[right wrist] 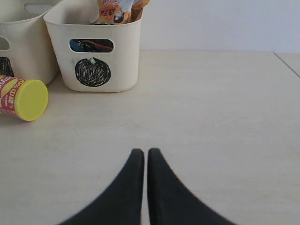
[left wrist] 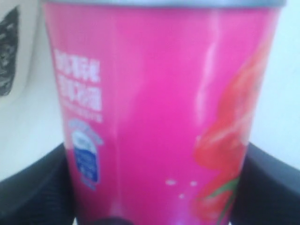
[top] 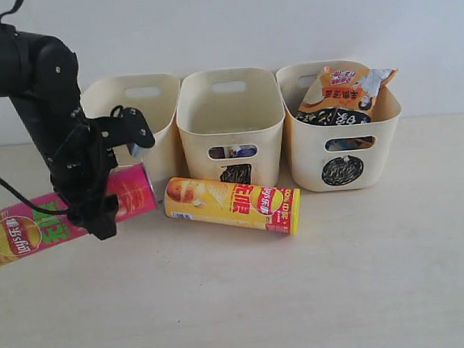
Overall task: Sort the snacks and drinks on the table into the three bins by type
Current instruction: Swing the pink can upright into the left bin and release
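Note:
The magenta chip tube (top: 23, 232) is held above the table (top: 337, 277) at the left, in front of the left bin (top: 144, 91). My left gripper (top: 101, 214) is shut on the tube's middle. In the left wrist view the tube (left wrist: 154, 108) fills the space between both black fingers (left wrist: 37, 187). The yellow-red tube (top: 233, 205) lies before the middle bin (top: 229, 116), which shows a carton (top: 232, 151) through its slot. An orange-black bag (top: 344, 92) sticks out of the right bin (top: 308, 151). My right gripper (right wrist: 145, 152) hovers shut and empty over bare table.
The three bins stand side by side along the back wall. The middle bin bears a black square scribble (top: 236, 174), the right one a circle (top: 342, 171). The yellow tube's lid (right wrist: 30, 99) faces the right arm. Open table lies in front and to the right.

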{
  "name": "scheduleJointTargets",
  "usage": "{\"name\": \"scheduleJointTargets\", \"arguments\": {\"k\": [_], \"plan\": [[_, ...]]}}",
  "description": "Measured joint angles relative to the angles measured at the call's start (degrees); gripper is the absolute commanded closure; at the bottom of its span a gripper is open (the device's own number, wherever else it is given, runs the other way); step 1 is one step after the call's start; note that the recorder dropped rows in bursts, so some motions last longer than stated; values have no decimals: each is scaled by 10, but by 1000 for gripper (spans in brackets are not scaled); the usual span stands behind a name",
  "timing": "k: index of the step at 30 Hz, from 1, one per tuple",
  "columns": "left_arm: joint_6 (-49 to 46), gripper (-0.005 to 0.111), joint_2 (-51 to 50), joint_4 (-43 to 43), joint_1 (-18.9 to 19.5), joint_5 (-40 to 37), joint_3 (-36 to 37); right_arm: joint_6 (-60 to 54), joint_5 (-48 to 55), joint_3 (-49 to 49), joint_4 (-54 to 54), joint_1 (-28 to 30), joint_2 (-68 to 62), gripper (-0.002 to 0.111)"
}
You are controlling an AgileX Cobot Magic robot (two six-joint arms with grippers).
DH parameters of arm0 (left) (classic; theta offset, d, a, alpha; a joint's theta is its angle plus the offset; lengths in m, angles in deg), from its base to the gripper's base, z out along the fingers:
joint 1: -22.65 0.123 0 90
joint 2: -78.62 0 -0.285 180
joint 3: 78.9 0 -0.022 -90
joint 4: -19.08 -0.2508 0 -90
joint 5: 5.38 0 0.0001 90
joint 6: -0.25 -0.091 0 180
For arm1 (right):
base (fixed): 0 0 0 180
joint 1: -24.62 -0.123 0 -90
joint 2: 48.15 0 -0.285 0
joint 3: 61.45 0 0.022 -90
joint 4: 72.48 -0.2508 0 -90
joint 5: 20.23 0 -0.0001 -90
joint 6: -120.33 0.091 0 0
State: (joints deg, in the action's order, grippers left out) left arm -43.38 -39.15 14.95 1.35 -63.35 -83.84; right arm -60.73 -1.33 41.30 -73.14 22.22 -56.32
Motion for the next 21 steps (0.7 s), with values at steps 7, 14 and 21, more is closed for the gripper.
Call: {"name": "scheduleJointTargets", "arguments": {"k": [7, 14, 21], "plan": [[149, 103, 51, 0, -1, -4, -40, 0, 0, 0, 0, 0, 0, 108], [222, 103, 67, 0, -1, 26, -123, 0, 0, 0, 0, 0, 0, 108], [269, 103, 57, 0, 15, 129, -196, 0, 0, 0, 0, 0, 0, 108]]}}
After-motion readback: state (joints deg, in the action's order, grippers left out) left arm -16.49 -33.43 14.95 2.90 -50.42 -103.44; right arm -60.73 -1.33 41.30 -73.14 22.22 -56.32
